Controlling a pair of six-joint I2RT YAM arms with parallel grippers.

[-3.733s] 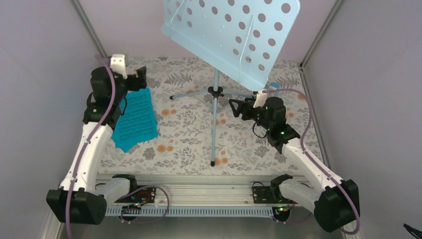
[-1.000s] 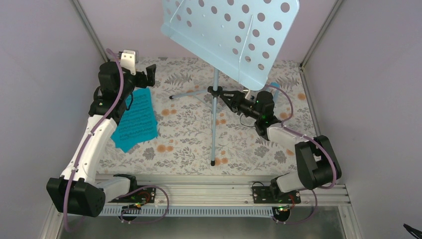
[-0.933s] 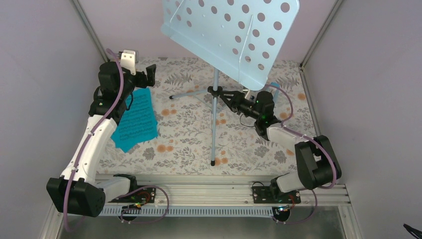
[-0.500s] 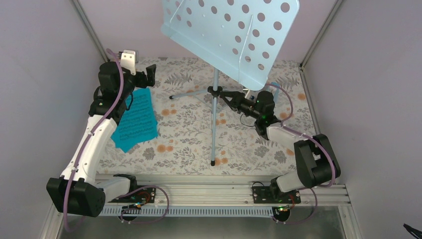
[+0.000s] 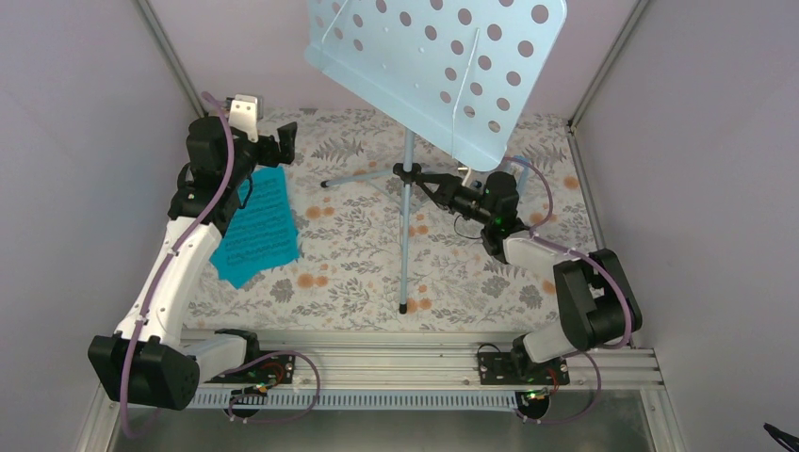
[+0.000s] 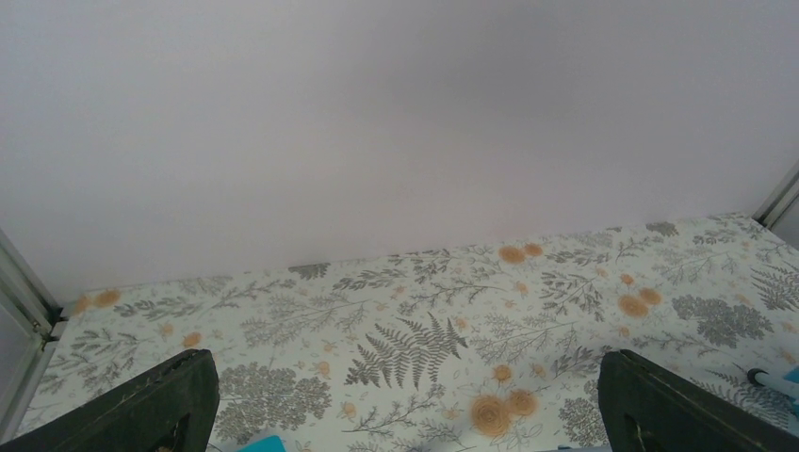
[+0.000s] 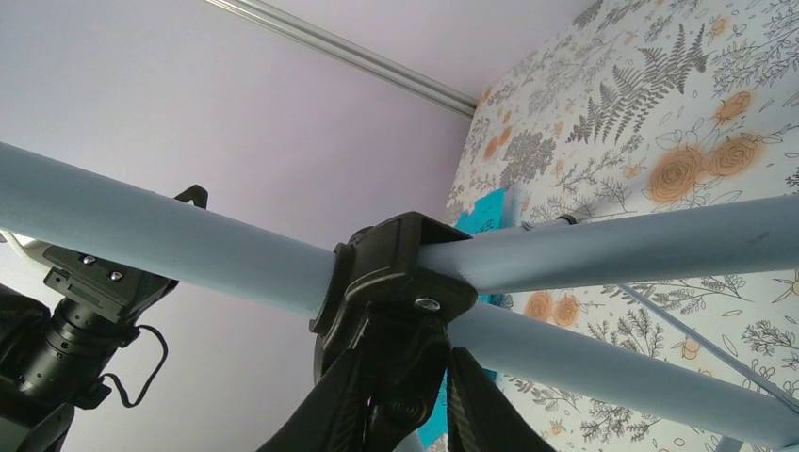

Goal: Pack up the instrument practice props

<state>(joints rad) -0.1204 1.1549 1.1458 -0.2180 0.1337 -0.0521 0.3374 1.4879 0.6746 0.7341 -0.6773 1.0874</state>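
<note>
The left end effector (image 6: 405,377), fingers (image 6: 151,405) spread wide, faces the floral table's (image 6: 415,301) far edge and plain wall (image 6: 377,122); a music stand foot (image 6: 774,380) shows low at right.

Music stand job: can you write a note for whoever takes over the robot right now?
Left end effector: open and empty, near the far end of the sheet music, not touching it.
Right end effector: looks closed on the black hub of the music stand, where the legs meet.
Sheet music lies flat on the table, left side. The stand is upright with its legs spread.
Done: nothing packed yet.
Left: fold the stand, gather the pages.
</note>
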